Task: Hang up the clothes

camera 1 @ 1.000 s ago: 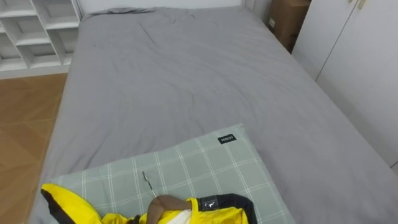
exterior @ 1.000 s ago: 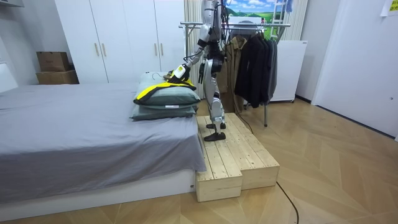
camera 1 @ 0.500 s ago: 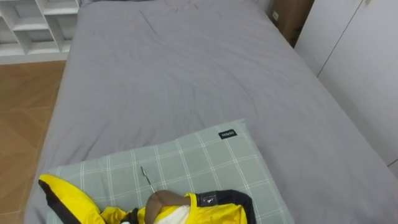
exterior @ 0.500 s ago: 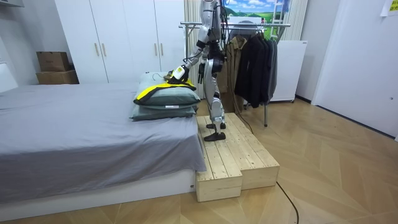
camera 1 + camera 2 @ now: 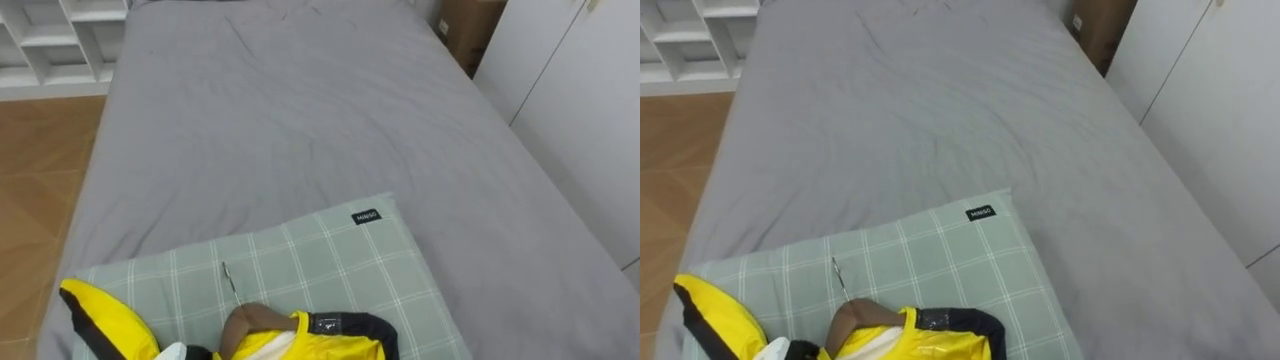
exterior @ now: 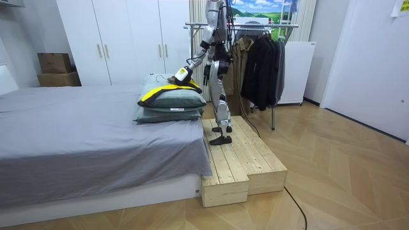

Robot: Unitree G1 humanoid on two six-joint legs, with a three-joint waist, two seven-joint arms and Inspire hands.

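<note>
You have the yellow jacket point(image 5: 320, 345) lying crosswise on the checked pillow point(image 5: 330, 260) at the near end of the bed point(image 5: 300, 120), hanger hook point(image 5: 229, 285) pointing away from you, with your left hand point(image 6: 181, 75) directly over it, finger set impossible to tell.

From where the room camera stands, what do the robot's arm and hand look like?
In the room view the arm is slim and silvery-grey, like bare metal, with darker sections where it bends. It has no sleeve or covering. The hand at its end is small and compact, too far off to make out its colour, markings or fingers.
</note>
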